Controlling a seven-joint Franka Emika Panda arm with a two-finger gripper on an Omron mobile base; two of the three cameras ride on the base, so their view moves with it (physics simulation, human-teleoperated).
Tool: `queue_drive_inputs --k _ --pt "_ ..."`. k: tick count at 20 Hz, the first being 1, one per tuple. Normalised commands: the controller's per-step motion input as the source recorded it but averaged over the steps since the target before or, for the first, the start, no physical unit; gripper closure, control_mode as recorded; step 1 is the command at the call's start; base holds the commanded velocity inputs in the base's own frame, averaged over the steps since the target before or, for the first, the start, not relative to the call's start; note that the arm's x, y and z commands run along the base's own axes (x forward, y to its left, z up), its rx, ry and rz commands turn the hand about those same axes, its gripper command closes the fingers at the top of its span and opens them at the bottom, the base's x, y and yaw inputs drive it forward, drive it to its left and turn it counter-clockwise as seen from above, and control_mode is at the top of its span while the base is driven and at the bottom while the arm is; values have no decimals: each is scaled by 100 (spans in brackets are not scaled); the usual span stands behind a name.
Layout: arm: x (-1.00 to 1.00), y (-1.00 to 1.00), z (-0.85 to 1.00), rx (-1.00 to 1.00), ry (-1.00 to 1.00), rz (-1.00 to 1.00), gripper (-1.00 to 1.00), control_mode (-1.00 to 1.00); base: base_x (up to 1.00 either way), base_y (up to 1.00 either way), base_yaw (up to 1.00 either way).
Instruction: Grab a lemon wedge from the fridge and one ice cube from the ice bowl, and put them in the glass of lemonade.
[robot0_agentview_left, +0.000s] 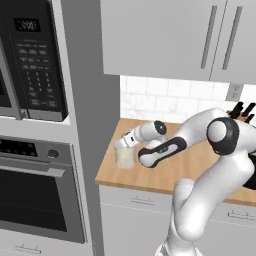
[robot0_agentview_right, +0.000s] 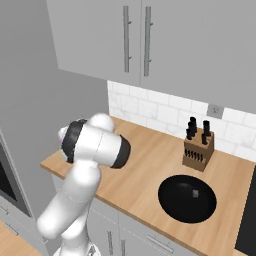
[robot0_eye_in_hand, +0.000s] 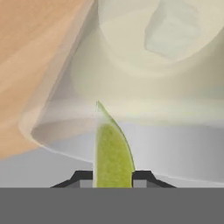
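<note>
Lemon wedge (robot0_eye_in_hand: 111, 151) sat pinched between the two dark finger tips of the gripper (robot0_eye_in_hand: 113, 178), its pale green flesh rising to a thin point; the jaws were nearly closed, clamped on the wedge from either side. Just beyond the wedge in the hand view stood the glass of lemonade (robot0_eye_in_hand: 131, 78), its clear rim curving beneath the wedge's tip and its pale yellow liquid behind. An ice cube (robot0_eye_in_hand: 173, 28) floated in the liquid at the far side of the glass.

From the left base view, the gripper (robot0_agentview_left: 125, 141) was at the top of the glass of lemonade (robot0_agentview_left: 125, 157), which stood on the wooden counter (robot0_agentview_left: 200, 165) near its left end, close to the tall grey panel (robot0_agentview_left: 92, 125) beside the wall oven (robot0_agentview_left: 35, 190). A microwave (robot0_agentview_left: 32, 60) was set above the oven.

In the right base view the arm's elbow hid the glass. Farther along the counter (robot0_agentview_right: 145, 165), a round black bowl (robot0_agentview_right: 187, 198) lay near the front edge, and a wooden knife block (robot0_agentview_right: 198, 149) with dark handles stood behind it, close to the white tiled wall (robot0_agentview_right: 165, 107). Grey upper cabinets (robot0_agentview_right: 150, 35) with long bar handles hung above.
</note>
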Motion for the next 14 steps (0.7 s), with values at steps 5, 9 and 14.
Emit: queue_drive_inputs --k 5,9,14 --pt "-44 0 5 -9 0 0 -100 -100 0 0 0" --pt "-24 6 29 -6 0 0 -100 -100 0 0 0" --pt "-12 19 60 -4 -1 0 -100 -100 0 0 0"
